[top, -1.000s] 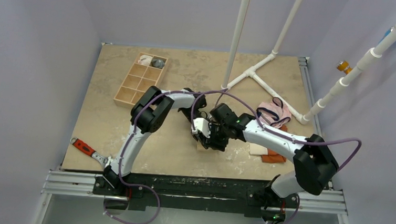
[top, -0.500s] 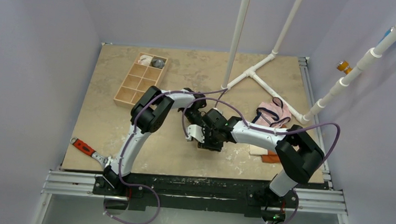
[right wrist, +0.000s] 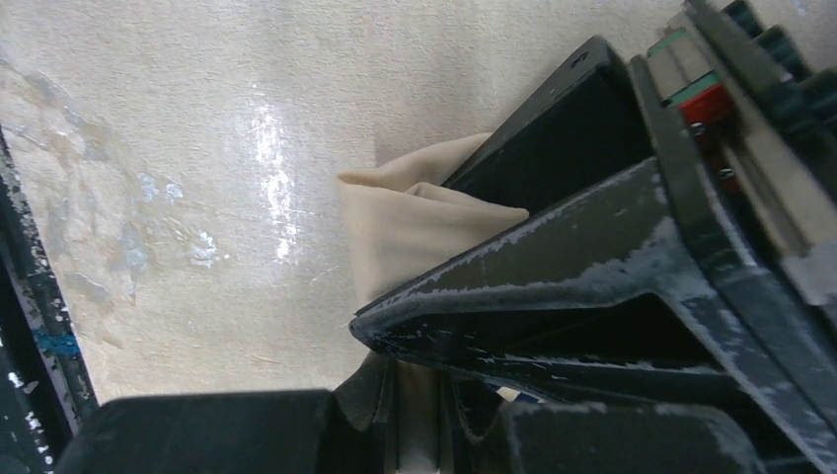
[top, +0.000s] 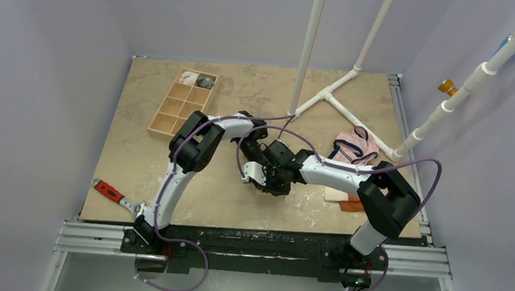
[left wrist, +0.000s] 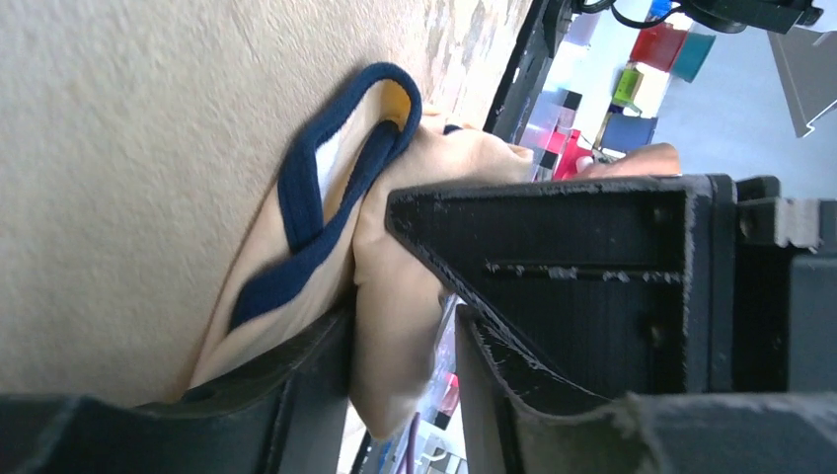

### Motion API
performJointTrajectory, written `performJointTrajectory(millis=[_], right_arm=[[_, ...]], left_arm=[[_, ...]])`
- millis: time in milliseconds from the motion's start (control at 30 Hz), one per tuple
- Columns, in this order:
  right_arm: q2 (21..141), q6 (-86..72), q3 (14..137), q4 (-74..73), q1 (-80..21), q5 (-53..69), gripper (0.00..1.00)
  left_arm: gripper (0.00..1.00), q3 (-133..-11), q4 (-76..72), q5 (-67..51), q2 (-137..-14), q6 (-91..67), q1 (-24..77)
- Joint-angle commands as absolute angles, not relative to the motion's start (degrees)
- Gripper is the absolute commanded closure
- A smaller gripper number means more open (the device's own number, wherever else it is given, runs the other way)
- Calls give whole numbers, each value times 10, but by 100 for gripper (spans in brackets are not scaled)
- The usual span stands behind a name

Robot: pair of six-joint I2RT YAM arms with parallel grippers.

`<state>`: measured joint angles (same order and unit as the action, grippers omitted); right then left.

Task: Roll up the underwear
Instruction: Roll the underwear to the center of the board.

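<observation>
A: What takes up most of the view?

B: The tan table (top: 138, 144), with the left arm (top: 177, 174) and the right arm (top: 338, 172) both bent inward so their wrists meet near its middle. White pipes (top: 340, 103) rise from the far right part of it.

A: And the wooden tray (top: 182, 102)?

B: At the far left, right beside the left arm's elbow, with a pale bundle and a grey one in its two far compartments.

A: Where is the underwear (left wrist: 395, 296)?

B: On the table under the two wrists, bunched up. From above it is nearly hidden, but the wrist cameras show tan cloth with a navy-edged loop lying against the tabletop.

A: Is the left gripper (left wrist: 380, 267) holding it?

B: Its fingers stand apart with the cloth between them, and a sliver of background shows between the cloth and one finger — so it looks slack rather than pinched.

A: The right gripper (right wrist: 395, 395)?

B: Clamped on it. The fingers are almost together, with a thin fold of tan cloth caught between them and the rest spilling onto the table.

A: Anything smaller?

B: Pink briefs (top: 355, 147) by the pipes at the right, orange and cream cloths (top: 350, 201) nearer the front, just beside the right arm, and a red-handled tool (top: 109, 191) at the near left edge.
</observation>
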<state>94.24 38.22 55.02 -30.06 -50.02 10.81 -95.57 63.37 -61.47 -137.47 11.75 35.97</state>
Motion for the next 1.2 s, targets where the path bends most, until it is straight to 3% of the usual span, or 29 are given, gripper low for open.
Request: performJointTrajectory(millis=[0, 133, 467, 900, 1167], right_arm=[[969, 362, 534, -358, -505, 166, 100], [969, 351, 526, -365, -505, 167, 100], [969, 340, 528, -371, -505, 181, 100], [998, 337, 548, -381, -494, 196, 100], [1051, 364, 612, -426, -456, 247, 100]], left_arm=[[53, -954, 613, -486, -1355, 153, 350], [46, -956, 621, -474, -1340, 154, 341], [39, -965, 629, -484, -1320, 149, 309], [38, -968, 655, -464, -1275, 177, 236], [38, -862, 623, -419, -1153, 194, 170]])
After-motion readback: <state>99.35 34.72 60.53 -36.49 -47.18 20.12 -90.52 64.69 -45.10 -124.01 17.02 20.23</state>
